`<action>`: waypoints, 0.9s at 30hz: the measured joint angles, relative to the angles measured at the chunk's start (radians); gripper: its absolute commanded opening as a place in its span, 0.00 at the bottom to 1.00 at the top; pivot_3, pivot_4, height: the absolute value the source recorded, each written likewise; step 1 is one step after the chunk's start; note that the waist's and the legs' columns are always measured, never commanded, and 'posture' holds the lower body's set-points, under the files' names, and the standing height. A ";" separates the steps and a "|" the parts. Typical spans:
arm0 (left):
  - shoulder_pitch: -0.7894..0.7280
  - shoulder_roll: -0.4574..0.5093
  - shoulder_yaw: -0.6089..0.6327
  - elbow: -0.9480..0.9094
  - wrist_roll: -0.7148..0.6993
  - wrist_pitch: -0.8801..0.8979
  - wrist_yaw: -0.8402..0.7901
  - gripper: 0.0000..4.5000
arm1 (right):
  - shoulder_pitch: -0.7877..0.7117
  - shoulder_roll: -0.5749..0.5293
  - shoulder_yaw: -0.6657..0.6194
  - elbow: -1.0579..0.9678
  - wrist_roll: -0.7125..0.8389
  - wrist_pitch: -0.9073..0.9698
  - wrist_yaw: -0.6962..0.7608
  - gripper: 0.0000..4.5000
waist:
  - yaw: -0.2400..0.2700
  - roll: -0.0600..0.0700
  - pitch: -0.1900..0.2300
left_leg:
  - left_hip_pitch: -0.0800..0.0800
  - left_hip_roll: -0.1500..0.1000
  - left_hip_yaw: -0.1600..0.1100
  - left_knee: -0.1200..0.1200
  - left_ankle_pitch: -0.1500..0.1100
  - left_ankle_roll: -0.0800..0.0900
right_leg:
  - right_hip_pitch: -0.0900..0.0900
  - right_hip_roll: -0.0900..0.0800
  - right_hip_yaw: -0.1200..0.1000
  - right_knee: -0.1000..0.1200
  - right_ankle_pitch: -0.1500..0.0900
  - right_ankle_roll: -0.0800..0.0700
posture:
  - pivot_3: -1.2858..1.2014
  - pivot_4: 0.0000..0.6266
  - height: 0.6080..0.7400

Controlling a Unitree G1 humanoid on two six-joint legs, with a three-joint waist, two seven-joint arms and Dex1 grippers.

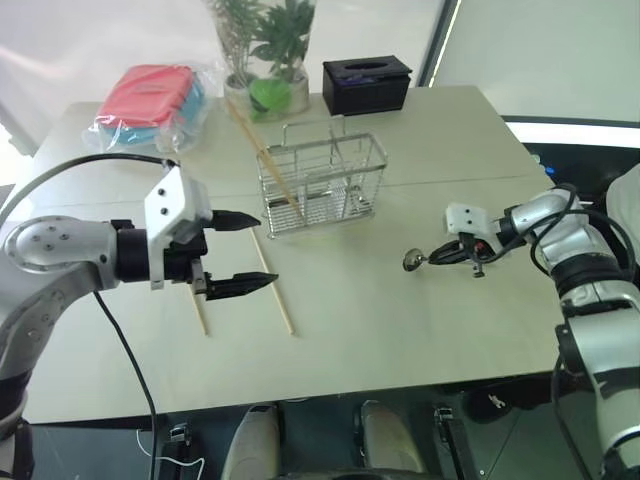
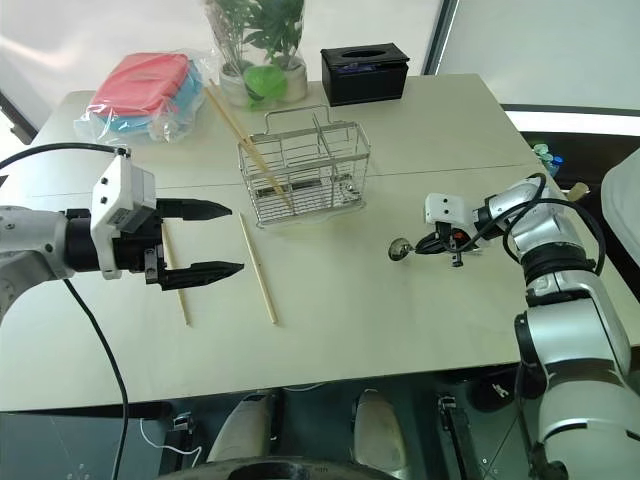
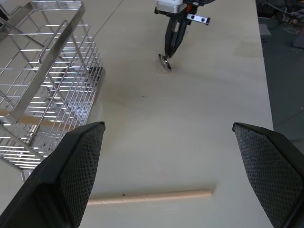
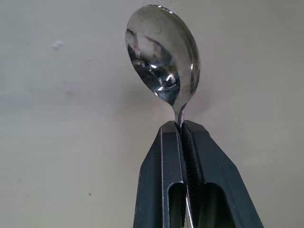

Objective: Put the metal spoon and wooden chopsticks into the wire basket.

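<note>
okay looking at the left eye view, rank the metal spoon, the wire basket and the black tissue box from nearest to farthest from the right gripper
1. Metal spoon: clamped in the right gripper.
2. Wire basket: mid-table, toward the robot's left.
3. Black tissue box: at the table's far edge.

head stereo downward, wrist views close

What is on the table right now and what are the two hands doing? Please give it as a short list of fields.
Right fingers: shut on the metal spoon, bowl sticking out
Left fingers: wide open, holding nothing, above the table
Wire basket: two chopsticks leaning inside
Loose chopsticks: two lying flat on the table in front of the basket
Behind basket: black tissue box, plant, bagged red item
</note>
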 measured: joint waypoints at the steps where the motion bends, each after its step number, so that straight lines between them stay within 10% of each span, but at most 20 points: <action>1: -0.009 -0.001 0.000 0.007 0.000 0.000 0.003 1.00 | 0.032 -0.010 -0.017 -0.095 0.038 0.046 0.019 0.01 | 0.000 0.000 0.000 | 0.000 0.000 0.000 0.000 0.000 0.000 | 0.000 0.000 0.000 0.000 0.000 0.000 | 0.52 0.24 0.85; 12: -0.049 -0.022 0.005 0.050 0.000 -0.005 0.044 1.00 | 0.154 -0.022 -0.282 -0.876 0.539 0.846 -0.166 0.01 | 0.017 0.000 0.000 | 0.000 0.000 0.000 0.001 0.000 0.000 | 0.000 0.000 0.000 0.000 -0.002 -0.003 | 0.52 0.24 0.85; 20: -0.089 -0.047 0.000 0.082 0.009 -0.010 0.066 1.00 | -0.247 0.305 -0.460 -0.637 0.618 0.965 -0.739 0.01 | 0.025 -0.001 0.001 | -0.002 0.000 0.000 -0.001 0.000 0.001 | -0.004 0.000 0.001 0.001 0.000 -0.003 | 0.52 0.24 0.85; 27: -0.090 -0.050 0.000 0.085 0.020 -0.010 0.078 1.00 | -0.277 0.414 -0.447 -0.413 0.540 0.767 -0.903 0.01 | 0.026 -0.002 0.001 | -0.005 0.000 0.001 -0.001 -0.001 0.002 | -0.006 0.000 0.000 0.001 0.001 -0.001 | 0.52 0.24 0.85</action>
